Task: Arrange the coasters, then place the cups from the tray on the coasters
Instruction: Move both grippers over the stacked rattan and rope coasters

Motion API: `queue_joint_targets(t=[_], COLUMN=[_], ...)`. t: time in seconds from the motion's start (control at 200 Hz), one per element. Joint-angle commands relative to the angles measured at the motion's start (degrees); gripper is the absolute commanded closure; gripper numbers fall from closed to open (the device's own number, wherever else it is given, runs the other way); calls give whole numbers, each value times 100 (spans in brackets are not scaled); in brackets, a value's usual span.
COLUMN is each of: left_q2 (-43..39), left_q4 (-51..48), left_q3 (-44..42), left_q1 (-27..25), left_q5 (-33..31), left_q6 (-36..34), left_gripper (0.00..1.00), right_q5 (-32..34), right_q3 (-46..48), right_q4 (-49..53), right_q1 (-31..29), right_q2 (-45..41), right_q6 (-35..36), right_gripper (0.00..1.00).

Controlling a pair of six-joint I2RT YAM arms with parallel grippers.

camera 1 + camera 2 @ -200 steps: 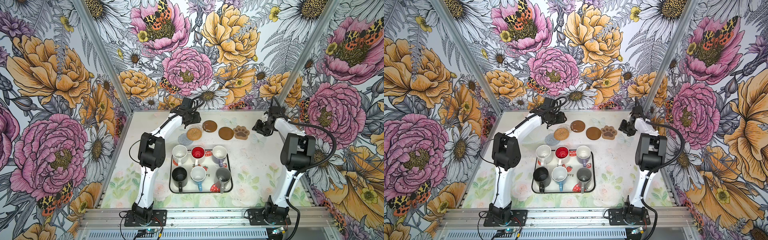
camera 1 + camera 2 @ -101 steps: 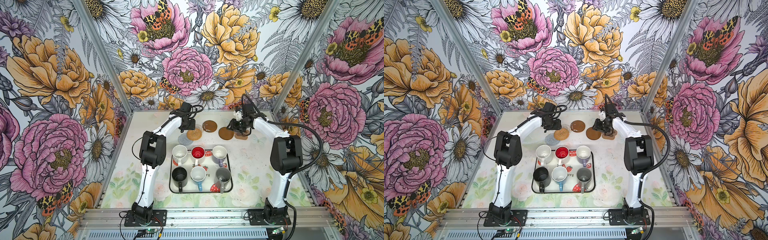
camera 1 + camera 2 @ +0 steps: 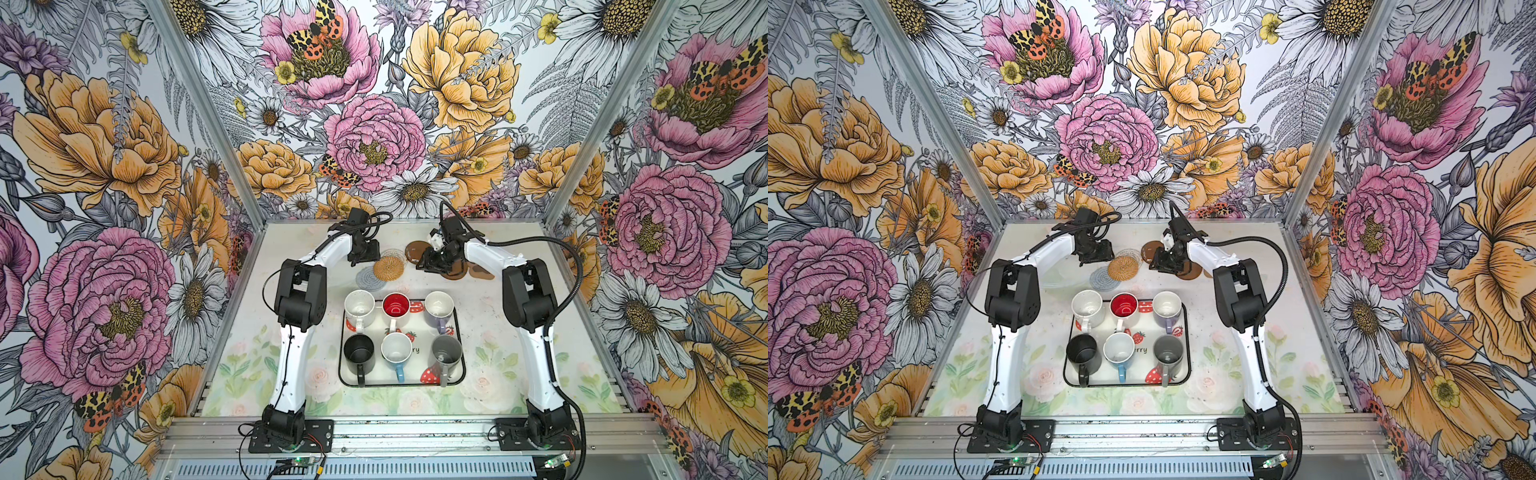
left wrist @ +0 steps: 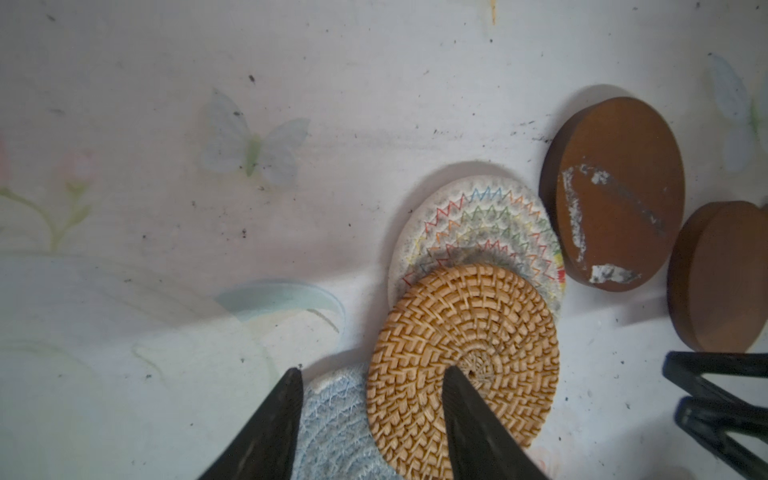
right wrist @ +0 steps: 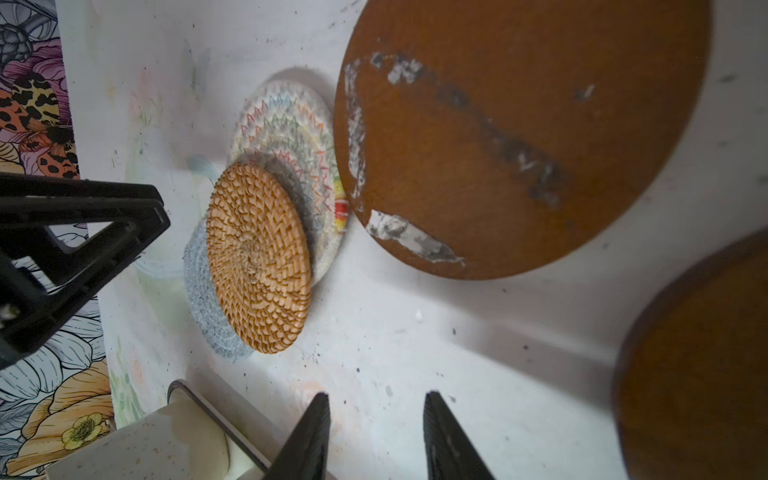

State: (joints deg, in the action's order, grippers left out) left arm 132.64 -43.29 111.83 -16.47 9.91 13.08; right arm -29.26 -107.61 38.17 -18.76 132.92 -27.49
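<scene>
Only "erry" can be read on the tray (image 3: 1182, 365), between the mugs (they cover the rest). All six cups (image 3: 396, 348) stand in it, mid-table (image 3: 478, 291). Farther back, the rattan coaster (image 4: 465, 324) overlaps a pale blue woven coaster (image 4: 332, 424) and a white coaster (image 4: 478, 220) stitched with coloured zigzags. Two brown discs (image 4: 615, 195) lie beside them, one scuffed white. The left gripper (image 4: 372, 370) has its fingers spread, one tip above the rattan's centre and one past the blue edge, clamping nothing. The right gripper (image 5: 377, 395) has its fingers parted over bare table near the scuffed disc.
</scene>
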Motion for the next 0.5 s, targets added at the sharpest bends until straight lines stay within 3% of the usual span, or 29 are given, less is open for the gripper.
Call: queue_joint_targets(t=[0.0,0.49], left_q2=[163,489], left_q4=[322,602], left_q3=[-40,-34], left_q1=[31,197], left_q5=[296,769], left_q6=[19,186], left_gripper=[44,44], right_q5=[-155,-395], right_q3=[-335,-971], right_q4=[-204,-326], right_q1=[-99,-353], right_q2=[205,880], right_q6=[-235,-635], right_gripper=[59,57])
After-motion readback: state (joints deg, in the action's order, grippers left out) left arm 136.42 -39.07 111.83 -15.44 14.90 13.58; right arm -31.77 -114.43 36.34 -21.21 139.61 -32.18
